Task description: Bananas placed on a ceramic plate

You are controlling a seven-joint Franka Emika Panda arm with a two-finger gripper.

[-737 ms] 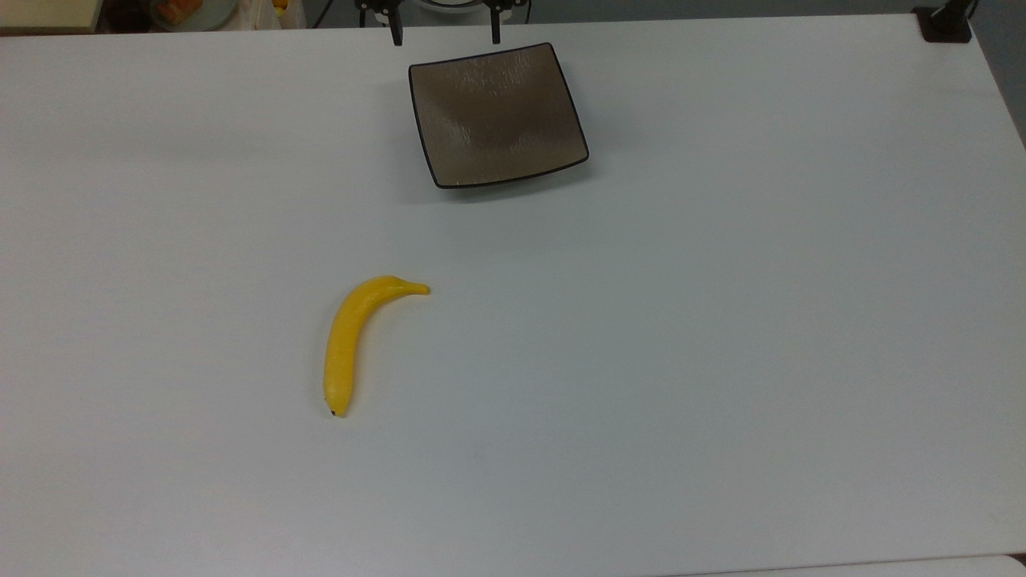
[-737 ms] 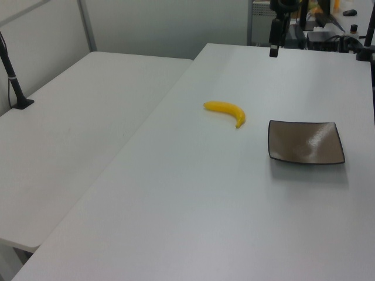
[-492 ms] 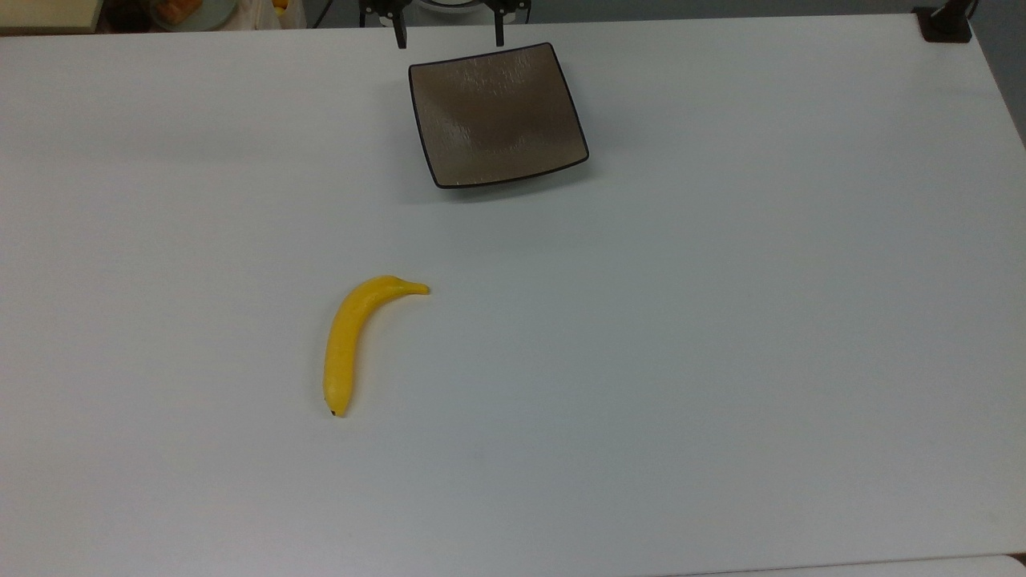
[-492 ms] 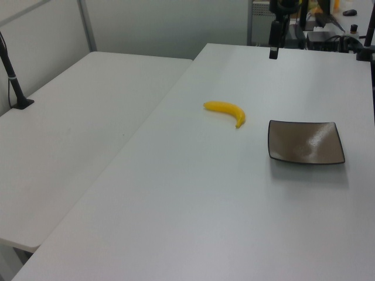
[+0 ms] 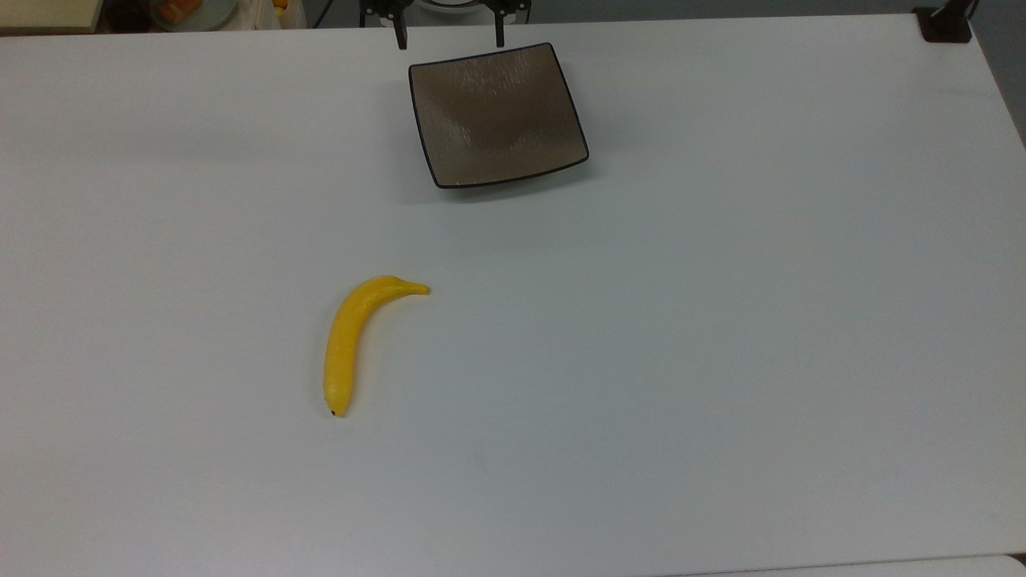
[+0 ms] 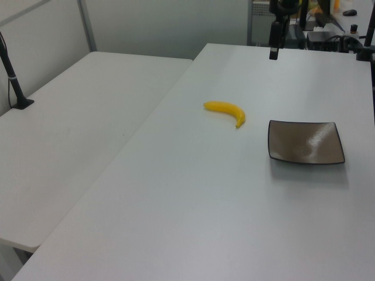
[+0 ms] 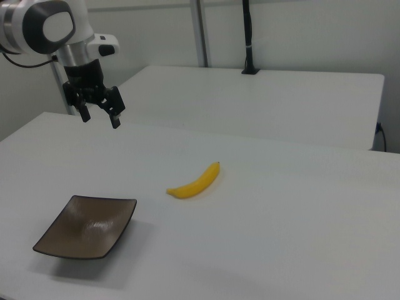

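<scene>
A yellow curved banana (image 5: 350,340) lies on the white table (image 5: 721,320), also seen as the banana (image 6: 226,110) and the banana (image 7: 195,182). The square brown-grey plate (image 5: 497,114) sits bare near the top view's upper edge; it is the plate (image 6: 304,142) in the left view and the plate (image 7: 86,226) in the right view. My gripper (image 7: 100,117) hangs open in the air above the table, beyond the plate and well away from the banana. Its two black fingers (image 5: 398,34) show at the top view's upper edge, the gripper (image 5: 448,38) holding nothing. One finger (image 6: 273,47) shows in the left view.
A second white table (image 6: 70,129) stands alongside. A black post (image 6: 13,76) rises from it. A dark clamp (image 5: 944,22) sits at the top view's upper right corner. Clutter and cables (image 6: 328,23) lie beyond the table's far end.
The gripper's fingers have stayed in place. The banana and the plate have not moved.
</scene>
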